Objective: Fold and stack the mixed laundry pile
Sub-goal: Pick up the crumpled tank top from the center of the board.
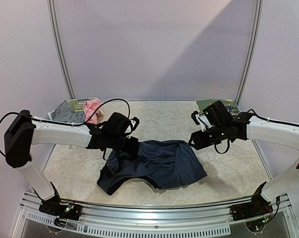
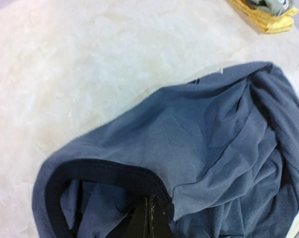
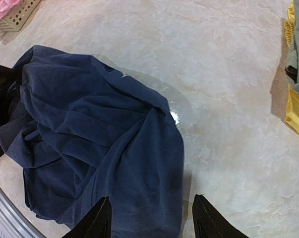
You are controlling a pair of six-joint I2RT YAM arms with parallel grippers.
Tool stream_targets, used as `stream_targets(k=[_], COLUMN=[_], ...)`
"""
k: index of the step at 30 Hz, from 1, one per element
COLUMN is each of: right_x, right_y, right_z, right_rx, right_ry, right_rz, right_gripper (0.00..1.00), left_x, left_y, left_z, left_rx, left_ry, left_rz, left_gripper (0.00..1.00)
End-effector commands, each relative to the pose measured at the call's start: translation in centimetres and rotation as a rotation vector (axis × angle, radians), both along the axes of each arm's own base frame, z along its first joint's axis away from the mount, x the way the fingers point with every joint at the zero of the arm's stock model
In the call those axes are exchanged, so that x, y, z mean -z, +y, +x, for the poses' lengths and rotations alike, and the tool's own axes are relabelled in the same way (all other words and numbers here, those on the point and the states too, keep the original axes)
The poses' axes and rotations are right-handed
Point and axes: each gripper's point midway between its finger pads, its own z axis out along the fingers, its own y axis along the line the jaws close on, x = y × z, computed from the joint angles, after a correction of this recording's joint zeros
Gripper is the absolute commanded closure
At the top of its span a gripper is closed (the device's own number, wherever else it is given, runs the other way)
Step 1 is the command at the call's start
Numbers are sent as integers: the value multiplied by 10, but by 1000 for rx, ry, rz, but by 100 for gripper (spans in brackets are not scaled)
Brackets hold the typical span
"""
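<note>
A crumpled navy garment [image 1: 161, 163] from the mixed laundry pile lies in the middle of the table. My left gripper [image 1: 128, 145] is at its upper left corner. In the left wrist view the left gripper [image 2: 150, 218] is shut on the darker band [image 2: 107, 174] that edges the navy garment [image 2: 204, 144]. My right gripper [image 1: 197, 141] hovers open over the garment's right edge. In the right wrist view its fingertips [image 3: 100, 214] straddle the border of the navy garment [image 3: 99, 134], with nothing between them. A grey piece [image 1: 66, 113] and a pink piece [image 1: 93, 110] lie at the back left.
A pale-green lattice basket [image 1: 82, 104] stands at the back left by the grey and pink pieces; its corner [image 3: 19, 14] shows in the right wrist view. A folded stack [image 1: 212, 104] with a yellow layer [image 3: 294, 111] sits at the back right. The table's metal front rail [image 1: 154, 208] runs along the near edge.
</note>
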Motion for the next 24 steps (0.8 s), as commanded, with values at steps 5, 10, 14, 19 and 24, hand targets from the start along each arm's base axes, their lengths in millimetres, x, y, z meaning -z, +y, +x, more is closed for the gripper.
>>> stream_targets(k=[5,10,14,19,24], right_x=[-1,8,23,42,66], right_y=[22,48,59,60,48], right_z=[-34,-76,-111,-139,-143], right_rx=[-123,-277,-381,-433,-385], right_ry=[29,84,120,153,173], right_rz=[54,69,34,-54,-142], right_gripper=[44,44,46,49,49], left_x=[-36,-51,-58,-63,-57], left_y=[10,17,23,28,29], left_z=[11,20,30,42,48], left_rx=[-22,-53,-78,-105,-109], left_ry=[-88,-128,-148,-161,-151], left_rz=[3,-19,-14,-13,-2], left_gripper=[100,100,100,100,100])
